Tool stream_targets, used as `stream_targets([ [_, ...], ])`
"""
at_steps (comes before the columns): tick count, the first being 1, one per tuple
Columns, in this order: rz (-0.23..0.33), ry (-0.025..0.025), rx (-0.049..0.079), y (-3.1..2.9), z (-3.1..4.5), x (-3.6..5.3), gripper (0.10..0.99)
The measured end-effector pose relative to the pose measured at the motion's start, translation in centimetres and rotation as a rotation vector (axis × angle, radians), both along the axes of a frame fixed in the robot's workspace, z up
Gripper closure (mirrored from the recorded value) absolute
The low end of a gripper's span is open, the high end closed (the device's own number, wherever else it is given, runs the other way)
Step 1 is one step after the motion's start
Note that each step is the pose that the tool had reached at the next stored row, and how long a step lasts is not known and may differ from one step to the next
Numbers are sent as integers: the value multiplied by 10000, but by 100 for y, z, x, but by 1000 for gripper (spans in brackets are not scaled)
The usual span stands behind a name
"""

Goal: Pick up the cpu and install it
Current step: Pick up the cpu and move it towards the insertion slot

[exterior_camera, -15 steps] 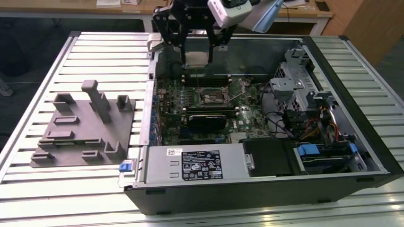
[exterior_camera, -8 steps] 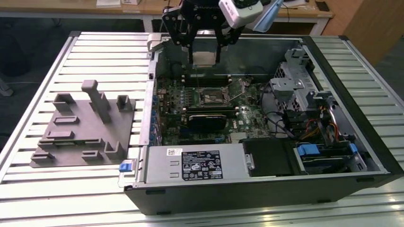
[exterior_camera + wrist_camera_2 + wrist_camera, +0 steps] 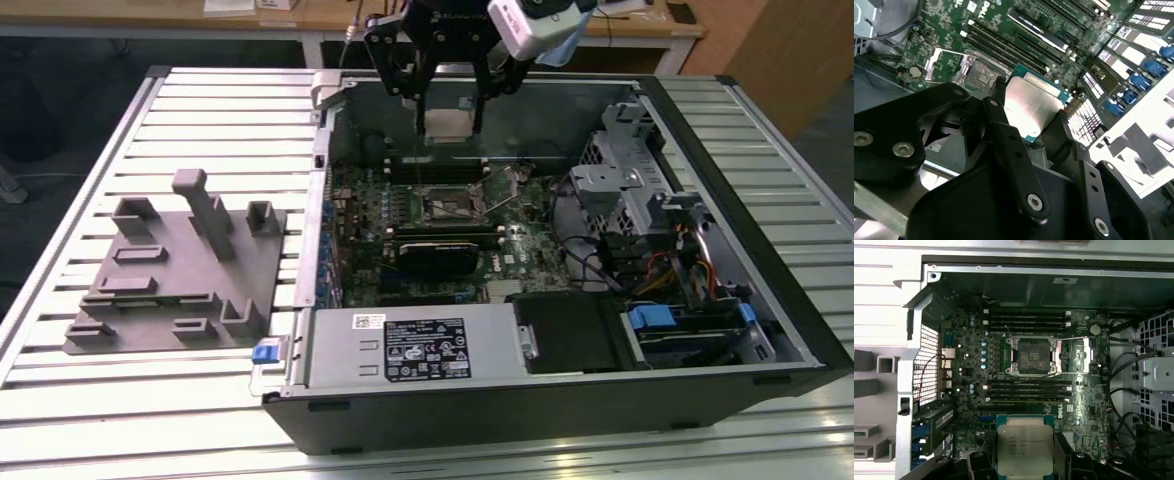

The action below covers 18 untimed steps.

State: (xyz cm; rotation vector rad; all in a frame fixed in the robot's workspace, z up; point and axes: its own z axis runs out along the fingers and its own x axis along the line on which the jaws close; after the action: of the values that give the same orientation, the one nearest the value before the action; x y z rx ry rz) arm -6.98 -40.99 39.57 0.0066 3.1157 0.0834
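Gripping cpu (image 3: 1024, 449) between black gripper (image 3: 449, 118) fingers, flat square chip, matte silver lid, teal rim, 12 o'clock of metal-framed socket (image 3: 451, 205) in exterior view

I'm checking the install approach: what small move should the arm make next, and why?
Probably carry the cpu, clamped in the pincer, across toward the open socket. In the first wrist view the socket lies apart from it, so lowering now looks premature.

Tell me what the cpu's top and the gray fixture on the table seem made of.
The cpu: top looks like metal, silvery with a satin sheen, above a green board edge. The gray fixture: probably plastic, matte, uniform gray, blocky molded shapes.
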Motion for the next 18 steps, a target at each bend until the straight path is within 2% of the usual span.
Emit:
stream_targets([
  [9, 0, 0, 0, 0, -4, 205, 545],
  [14, 1, 4, -1, 0, -85, 324, 545],
  [18, 0, 5, 0, 0, -157, 375, 545],
])
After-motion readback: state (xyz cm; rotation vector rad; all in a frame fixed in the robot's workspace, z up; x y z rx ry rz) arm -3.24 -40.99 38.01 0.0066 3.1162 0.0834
